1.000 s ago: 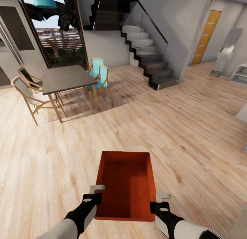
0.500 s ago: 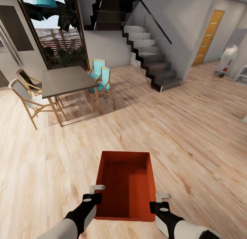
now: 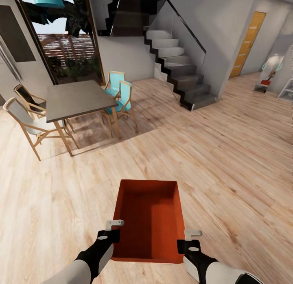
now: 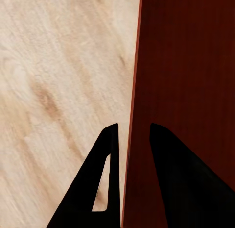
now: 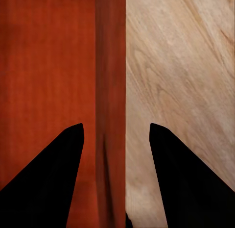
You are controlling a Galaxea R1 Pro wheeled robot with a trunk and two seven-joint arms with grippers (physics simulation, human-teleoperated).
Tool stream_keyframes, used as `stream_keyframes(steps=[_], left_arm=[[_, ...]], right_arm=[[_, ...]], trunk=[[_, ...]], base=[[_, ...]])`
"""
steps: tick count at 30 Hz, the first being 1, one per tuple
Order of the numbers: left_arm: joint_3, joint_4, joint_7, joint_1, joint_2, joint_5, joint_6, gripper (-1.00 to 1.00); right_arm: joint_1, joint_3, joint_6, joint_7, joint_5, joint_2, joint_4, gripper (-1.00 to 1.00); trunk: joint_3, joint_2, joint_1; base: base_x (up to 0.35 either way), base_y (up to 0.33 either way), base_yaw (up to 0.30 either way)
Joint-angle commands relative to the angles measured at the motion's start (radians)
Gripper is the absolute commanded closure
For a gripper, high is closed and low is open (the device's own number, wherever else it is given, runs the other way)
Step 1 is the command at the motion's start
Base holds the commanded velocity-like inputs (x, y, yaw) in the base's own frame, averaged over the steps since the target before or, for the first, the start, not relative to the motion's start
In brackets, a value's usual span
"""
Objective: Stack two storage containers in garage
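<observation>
One orange-red storage container [image 3: 148, 223] hangs level in front of me above the light wood-plank floor [image 3: 228, 162], open top up and nothing inside. My left gripper [image 3: 112, 230] is shut on its left wall near the close corner; the left wrist view has the thin wall [image 4: 131, 90] between the two dark fingers of the left gripper [image 4: 133, 132]. My right gripper [image 3: 190, 237] holds the right wall in the same way. In the right wrist view the wall [image 5: 110, 66] runs between the fingers of the right gripper [image 5: 116, 132]. The garage is out of view.
A grey dining table [image 3: 75, 99] with wooden chairs [image 3: 120, 99] stands ahead to the left by a large window. A dark staircase [image 3: 179, 72] with a glass rail rises ahead. An orange wooden door [image 3: 247, 44] is at the far right, down a wood-floored passage.
The whole view has shifted: the table and chairs slid left and the stairs and door sit further right, so the camera has moved. The container and both grippers keep their place in the picture.
</observation>
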Motion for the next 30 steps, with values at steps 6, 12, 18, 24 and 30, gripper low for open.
stream_keyframes(steps=[6,12,18,24,30], left_arm=[[0.008,0.001,0.018,0.001,0.001,-0.004,0.007,1.00],[0.008,0.001,0.018,0.001,0.001,-0.005,0.007,1.00],[0.008,0.001,0.018,0.001,0.001,-0.004,0.007,1.00],[0.007,0.001,0.018,0.001,0.001,-0.005,0.007,1.00],[0.008,0.001,0.018,0.001,0.001,-0.004,0.007,1.00]], right_arm=[[-0.001,-0.013,-0.053,-0.072,-0.001,-0.009,0.000,1.00],[-0.001,-0.013,-0.052,-0.073,-0.001,-0.008,0.000,1.00],[-0.001,-0.014,-0.051,-0.073,-0.001,-0.008,0.000,1.00],[-0.001,-0.014,-0.052,-0.073,-0.001,-0.008,0.000,1.00],[-0.001,-0.014,-0.053,-0.073,-0.001,-0.008,0.000,1.00]], trunk=[[-0.001,-0.001,0.001],[-0.001,-0.001,0.001],[-0.001,-0.001,0.001],[-0.001,-0.001,0.001],[-0.001,-0.001,0.001]], base=[[0.303,0.166,-0.253],[0.303,0.166,-0.280],[0.307,0.146,-0.281],[0.319,0.034,-0.281],[0.323,0.001,-0.281]])
